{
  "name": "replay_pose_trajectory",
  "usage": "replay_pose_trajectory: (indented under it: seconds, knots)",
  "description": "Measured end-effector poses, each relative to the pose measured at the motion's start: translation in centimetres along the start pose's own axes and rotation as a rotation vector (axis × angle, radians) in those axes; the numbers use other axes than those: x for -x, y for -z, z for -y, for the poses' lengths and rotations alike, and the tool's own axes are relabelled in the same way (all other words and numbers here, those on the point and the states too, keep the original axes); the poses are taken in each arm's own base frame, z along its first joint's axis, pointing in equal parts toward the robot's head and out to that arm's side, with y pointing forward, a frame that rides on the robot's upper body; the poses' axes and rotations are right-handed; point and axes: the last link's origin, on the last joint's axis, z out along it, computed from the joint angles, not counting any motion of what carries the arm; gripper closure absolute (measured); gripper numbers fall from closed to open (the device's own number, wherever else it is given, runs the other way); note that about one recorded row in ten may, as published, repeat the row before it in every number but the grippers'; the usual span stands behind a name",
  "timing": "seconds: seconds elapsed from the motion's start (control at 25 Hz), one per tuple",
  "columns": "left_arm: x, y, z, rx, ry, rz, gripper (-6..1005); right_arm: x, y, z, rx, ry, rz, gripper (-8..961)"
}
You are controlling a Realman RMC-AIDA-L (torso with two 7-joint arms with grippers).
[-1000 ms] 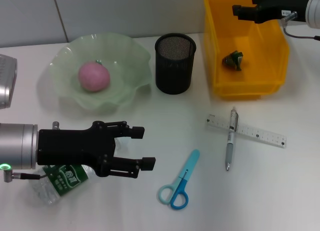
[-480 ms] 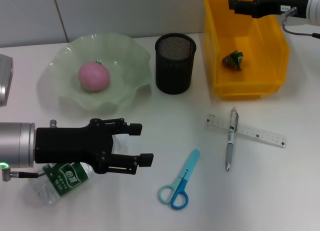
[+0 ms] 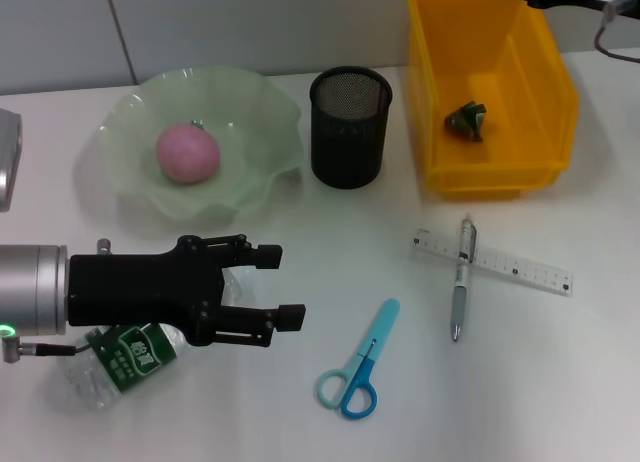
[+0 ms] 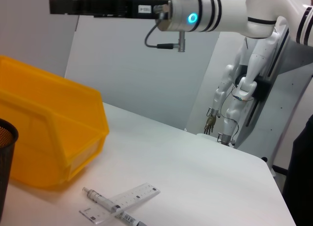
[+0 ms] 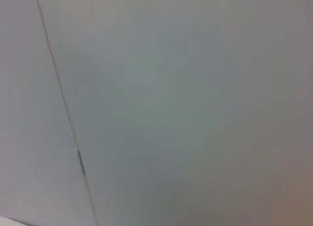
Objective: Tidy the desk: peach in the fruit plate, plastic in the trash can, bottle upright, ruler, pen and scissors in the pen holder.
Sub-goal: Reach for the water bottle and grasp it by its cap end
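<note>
A pink peach point(image 3: 187, 152) lies in the green fruit plate point(image 3: 255, 187). Crumpled plastic point(image 3: 468, 120) sits inside the yellow trash bin point(image 3: 500, 177). The bottle point(image 3: 115, 360), with a green label, lies on its side under my left arm. My left gripper point(image 3: 285, 284) hovers open just right of the bottle, holding nothing. The clear ruler point(image 3: 515, 270) and the pen point(image 3: 461, 282) lie crossed on the table, right of the blue scissors point(image 3: 358, 370). The black mesh pen holder point(image 3: 350, 127) stands empty. My right gripper point(image 4: 56, 6) is raised high above the bin.
The bin point(image 4: 49, 138), the ruler point(image 4: 139, 194) and the pen point(image 4: 100, 200) also show in the left wrist view. A grey part of my left arm shows at the table's left edge. The right wrist view shows only a wall.
My right arm has lifted away from over the yellow bin and almost left the head view. My left gripper has stayed open and barely shifted.
</note>
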Motion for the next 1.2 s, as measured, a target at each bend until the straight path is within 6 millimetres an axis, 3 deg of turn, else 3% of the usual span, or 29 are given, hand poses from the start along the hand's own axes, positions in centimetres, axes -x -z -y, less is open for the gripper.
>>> replay_pose_trajectory:
  seconds: [0.08, 0.28, 0.6, 0.8, 1.2]
  knots:
    - [0.0, 0.0, 0.0, 0.000, 0.001, -0.001, 139, 0.0, 0.3, 0.0, 0.011, -0.016, 0.008, 316]
    - [0.0, 0.0, 0.0, -0.001, 0.001, -0.002, 139, -0.3, 1.6, -1.2, 0.124, -0.050, -0.013, 163]
    - [-0.1, 0.1, 0.2, -0.014, 0.005, -0.007, 139, -3.0, 3.9, -4.2, 0.367, -0.007, -0.106, 162]
    - [-0.1, 0.6, 0.5, -0.047, 0.017, -0.029, 139, -5.0, 4.8, -5.1, 0.467, 0.020, -0.196, 162]
    - [0.6, 1.3, 0.4, -0.055, 0.025, -0.008, 139, -8.9, 4.4, -6.4, 0.548, 0.060, -0.351, 161]
